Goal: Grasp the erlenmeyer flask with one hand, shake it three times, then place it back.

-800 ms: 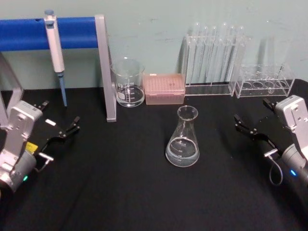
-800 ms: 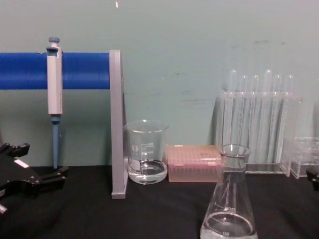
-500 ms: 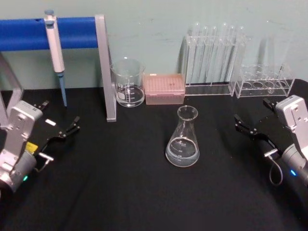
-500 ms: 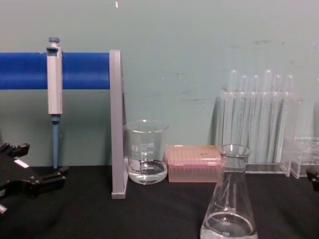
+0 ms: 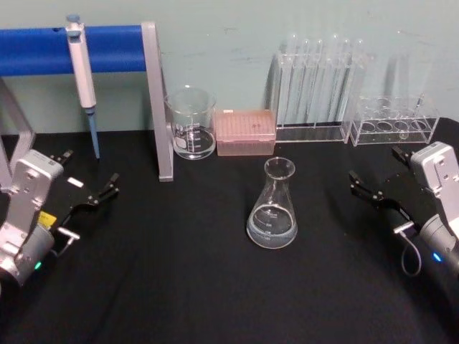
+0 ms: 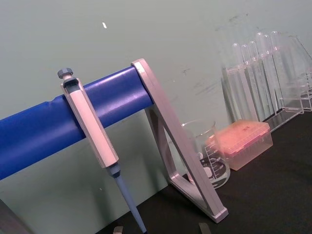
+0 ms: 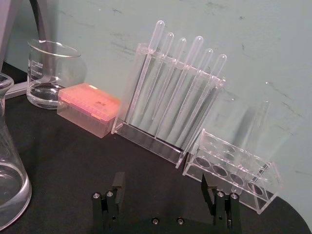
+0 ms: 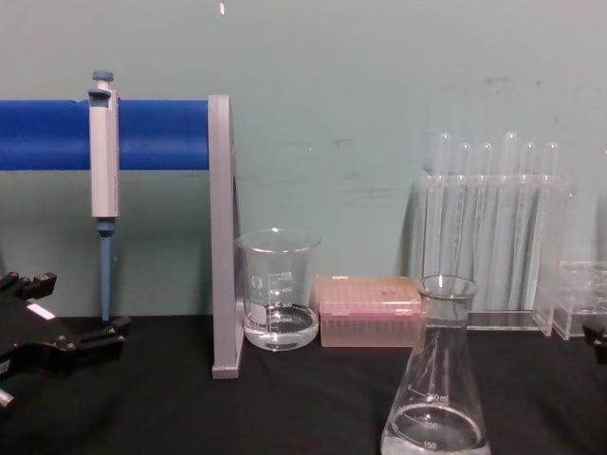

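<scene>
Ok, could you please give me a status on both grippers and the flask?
Left gripper open, idle at far left. Right gripper open, off to the right. Erlenmeyer flask upright between them, untouched, a little liquid inside. Nothing between right gripper and flask.

A pale green painted wall point(image 8: 379, 76), scuffed with faint dark marks, stands at the far edge of the black cloth-covered table point(image 5: 179, 287).

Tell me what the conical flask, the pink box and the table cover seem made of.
Erlenmeyer flask: clear glass by its look, see-through and glossy with white printed marks. Pink box: probably translucent plastic, with a duller dotted top. Table cover: likely black cloth, matte, without reflections. Left gripper and right gripper sit at the sides, open.
</scene>
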